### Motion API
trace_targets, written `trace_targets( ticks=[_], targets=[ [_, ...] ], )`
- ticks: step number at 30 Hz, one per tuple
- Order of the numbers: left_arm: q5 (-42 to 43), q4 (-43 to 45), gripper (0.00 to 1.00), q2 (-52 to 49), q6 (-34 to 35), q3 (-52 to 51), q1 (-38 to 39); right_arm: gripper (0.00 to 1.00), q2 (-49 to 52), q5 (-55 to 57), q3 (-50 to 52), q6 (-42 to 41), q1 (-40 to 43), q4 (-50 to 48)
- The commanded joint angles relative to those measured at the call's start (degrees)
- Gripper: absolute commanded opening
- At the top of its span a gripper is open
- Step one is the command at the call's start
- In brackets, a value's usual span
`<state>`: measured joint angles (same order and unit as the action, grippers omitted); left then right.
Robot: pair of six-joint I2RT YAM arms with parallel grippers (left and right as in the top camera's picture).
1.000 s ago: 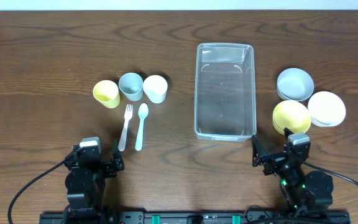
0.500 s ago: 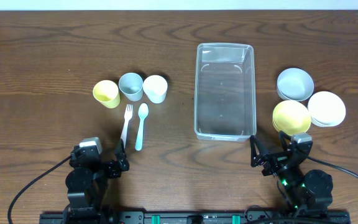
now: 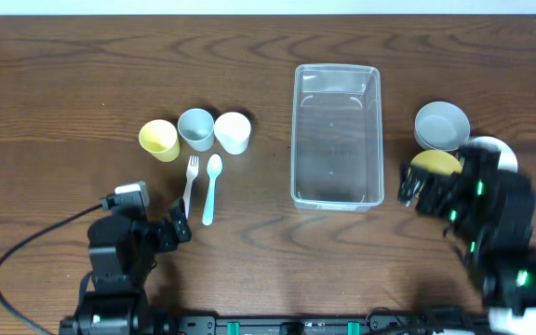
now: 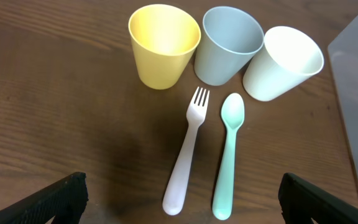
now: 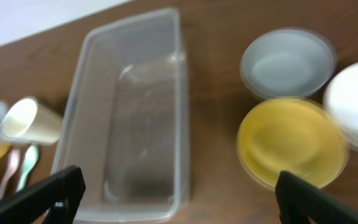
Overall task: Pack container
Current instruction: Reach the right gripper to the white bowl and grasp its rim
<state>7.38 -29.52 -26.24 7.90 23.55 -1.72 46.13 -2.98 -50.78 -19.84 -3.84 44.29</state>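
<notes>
The clear plastic container point(image 3: 337, 135) stands empty in the middle of the table; it also shows in the right wrist view point(image 5: 126, 118). A yellow cup point(image 3: 159, 140), a grey-blue cup point(image 3: 194, 129) and a white cup point(image 3: 233, 132) stand left of it, with a white fork point(image 3: 188, 190) and a mint spoon point(image 3: 210, 189) in front of them. Grey point(image 3: 441, 126), yellow point(image 3: 433, 162) and white point(image 3: 496, 149) bowls lie right of the container. My left gripper point(image 4: 179, 198) is open, just short of the fork point(image 4: 188, 152) and spoon point(image 4: 228, 155) handles. My right gripper point(image 5: 178, 198) is open and raised, between the container and the yellow bowl point(image 5: 291, 142).
The table's far edge runs along the top of the overhead view. Bare wood lies in front of the container and left of the cups. The right arm point(image 3: 491, 223) covers part of the yellow and white bowls from above.
The right arm has risen and swung forward toward the bowls, blurred with motion. The left arm has moved forward a little toward the fork and spoon.
</notes>
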Motion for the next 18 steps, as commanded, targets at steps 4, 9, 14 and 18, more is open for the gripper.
trace_targets(
  ticks=[4,9,14,18],
  targets=[
    [0.57,0.24,0.98,-6.95,0.55,1.33,-0.15,0.99,18.6,6.64,-21.16,7.04,7.87,9.18],
    [0.59,0.24,0.98,-10.4,0.57,1.33,-0.15,0.99,29.22,6.64,-28.55,9.22,18.73,11.3],
    [0.59,0.24,0.98,-13.25,0.57,1.33,-0.15,0.99,36.48,6.69,-28.81,9.2,28.02,12.13],
    [0.59,0.24,0.98,-15.02,0.59,1.33,-0.15,0.99,42.71,7.06,-28.61,8.61,33.11,12.85]
  ],
)
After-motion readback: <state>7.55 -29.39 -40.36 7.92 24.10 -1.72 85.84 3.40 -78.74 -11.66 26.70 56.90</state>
